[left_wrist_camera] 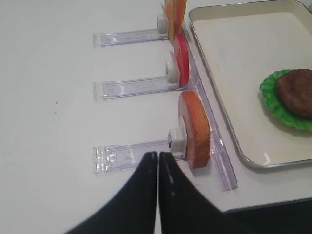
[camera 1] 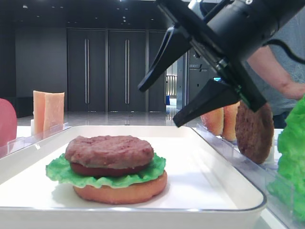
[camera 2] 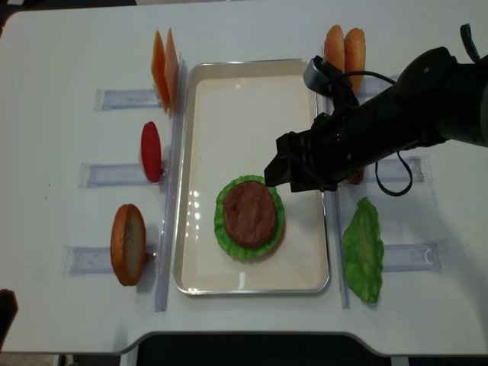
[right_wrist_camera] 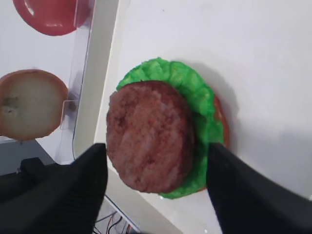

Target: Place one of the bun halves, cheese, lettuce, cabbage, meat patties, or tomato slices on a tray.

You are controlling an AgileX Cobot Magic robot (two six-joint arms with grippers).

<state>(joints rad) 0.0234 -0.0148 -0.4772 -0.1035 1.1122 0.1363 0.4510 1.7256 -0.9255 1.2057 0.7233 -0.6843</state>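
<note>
1. Right gripper (camera 1: pixel 164 100) hangs at the upper right of the low side view, jaws spread wide, holding nothing.
2. Meat patty (camera 2: pixel 249 213) sits on lettuce (camera 2: pixel 223 226) and a bun half (camera 1: pixel 119 192), mid-tray (camera 2: pixel 229 107).
3. Left gripper (left_wrist_camera: pixel 158 161), bottom centre of its wrist view: fingers pressed together, empty.

bright even overhead light; soft shadows; near gripper (right_wrist_camera: pixel 156 190) blurred.
</note>
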